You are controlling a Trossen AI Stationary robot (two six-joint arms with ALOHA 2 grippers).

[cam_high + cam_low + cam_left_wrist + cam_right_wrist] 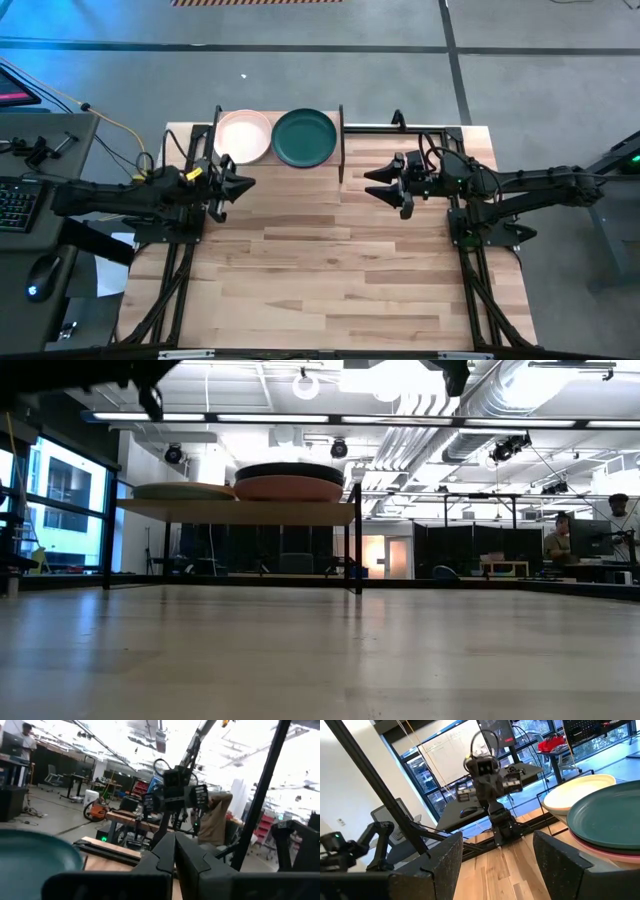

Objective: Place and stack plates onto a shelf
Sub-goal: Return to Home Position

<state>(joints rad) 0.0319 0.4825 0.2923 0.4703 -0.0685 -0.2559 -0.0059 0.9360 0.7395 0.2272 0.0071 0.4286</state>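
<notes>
Teal plate [305, 137] tops one stack, pale plate [243, 134] the other, shelf [235, 511] at worktop [330, 270] far edge | left gripper [243, 184] pinched together, right gripper [372, 185] spread, both empty: likely parking.

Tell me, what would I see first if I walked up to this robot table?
The dark teal plate jumps out, topping a stack on the small shelf at the back of the wooden tabletop, beside a peach plate. In front of the shelf, the left claw, shut, and the right claw, open, point at each other, both holding nothing.
</notes>
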